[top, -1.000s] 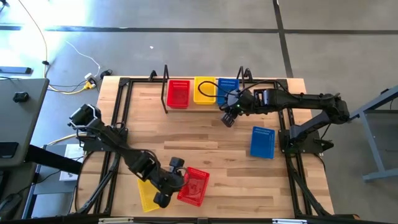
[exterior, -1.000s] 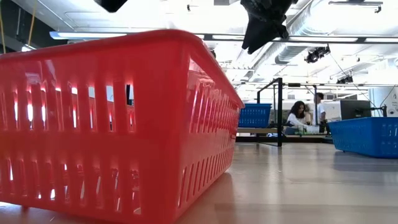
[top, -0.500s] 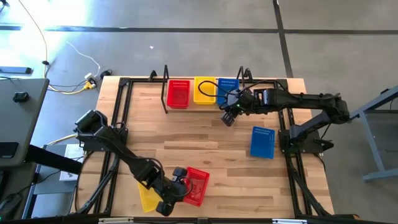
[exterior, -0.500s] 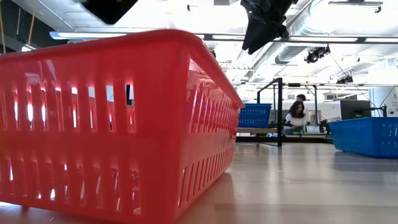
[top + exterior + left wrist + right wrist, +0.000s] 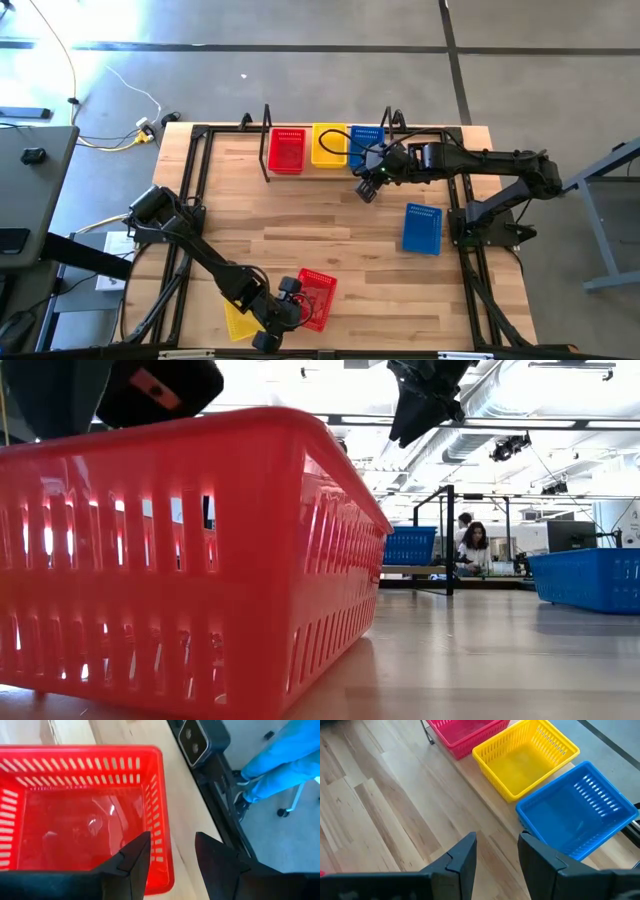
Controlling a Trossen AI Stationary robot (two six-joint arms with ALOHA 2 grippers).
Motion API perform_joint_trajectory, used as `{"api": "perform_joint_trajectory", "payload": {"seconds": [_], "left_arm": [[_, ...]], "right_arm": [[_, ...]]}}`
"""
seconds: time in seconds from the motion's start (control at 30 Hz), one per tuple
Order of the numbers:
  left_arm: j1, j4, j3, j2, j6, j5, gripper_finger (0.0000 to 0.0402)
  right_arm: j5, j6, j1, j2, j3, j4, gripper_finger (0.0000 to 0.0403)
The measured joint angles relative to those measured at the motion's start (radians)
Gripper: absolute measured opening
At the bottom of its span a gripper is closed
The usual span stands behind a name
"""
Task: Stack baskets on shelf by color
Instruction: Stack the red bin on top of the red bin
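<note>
A red basket (image 5: 318, 292) (image 5: 200, 560) (image 5: 75, 820) sits on its base near the table's near edge. My left gripper (image 5: 287, 302) (image 5: 172, 845) (image 5: 150, 390) is open just above its rim, one finger over the inside and one outside its near-side wall (image 5: 159, 820), close to a corner. On the shelf (image 5: 267, 150) (image 5: 485, 795) at the far edge stand a red (image 5: 287, 150), a yellow (image 5: 329, 145) and a blue basket (image 5: 366, 140). My right gripper (image 5: 366, 190) (image 5: 497, 845) (image 5: 425, 405) hangs open in front of the shelf, above bare wood.
A yellow basket (image 5: 236, 318) lies at the near edge, left of the red one. A blue basket (image 5: 422, 228) (image 5: 590, 575) sits on the table's right side. Black frame rails run along the table's left and right edges. The middle of the table is bare wood.
My left gripper has moved toward the near edge and come down over the red basket's near wall, showing now at the top of the low view. The red basket has stayed where it was.
</note>
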Motion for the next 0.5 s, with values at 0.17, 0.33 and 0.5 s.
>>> {"api": "perform_joint_trajectory", "payload": {"seconds": [0.17, 0.33, 0.5], "left_arm": [[0.0, 0.002, 0.0, -0.001, -0.002, -0.016, 0.0145], [0.0, -0.005, 0.0, -0.001, 0.005, -0.018, 0.0145], [0.0, -0.004, 0.0, -0.001, 0.005, -0.019, 0.0145]], "right_arm": [[0.002, 0.001, 0.0, 0.0, 0.0, 0.0, 0.013], [0.002, 0.002, 0.0, 0.0, 0.0, 0.0, 0.013], [0.002, 0.002, 0.0, 0.0, 0.0, 0.0, 0.013]]}}
